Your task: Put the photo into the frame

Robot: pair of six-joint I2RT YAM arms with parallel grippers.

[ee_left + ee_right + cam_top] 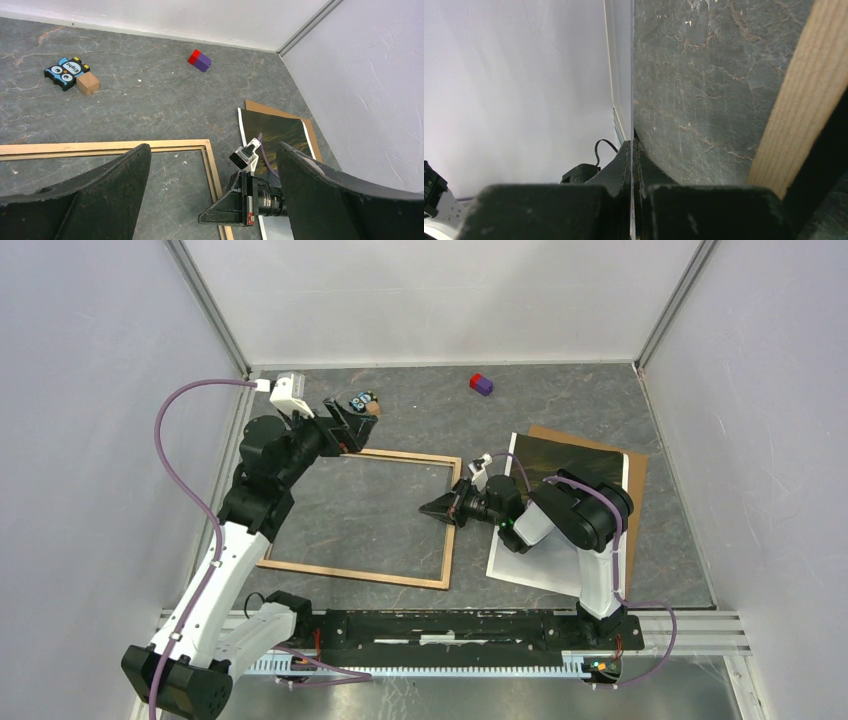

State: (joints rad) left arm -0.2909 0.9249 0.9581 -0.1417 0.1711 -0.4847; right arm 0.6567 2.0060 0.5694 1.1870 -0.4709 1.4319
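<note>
Top external view: the frame (350, 573) lies flat on the worktop (560, 400), wood side up, and its opening shows only bare grey surface, with nothing inside. The photo (570, 455) sits off to the right, landscape up, on a brown backing board (637, 490), apart from the frame. The right tool (428, 508) is pinched together on the edge of a thin clear sheet, tips at the frame's right rail. The left tool (350, 425) hangs wide apart over the far rail. My read: nothing is done yet. Lifting, carrying and seating the photo all remain.

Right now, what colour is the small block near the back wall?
The block is red and purple; the left wrist view shows it best.
</note>
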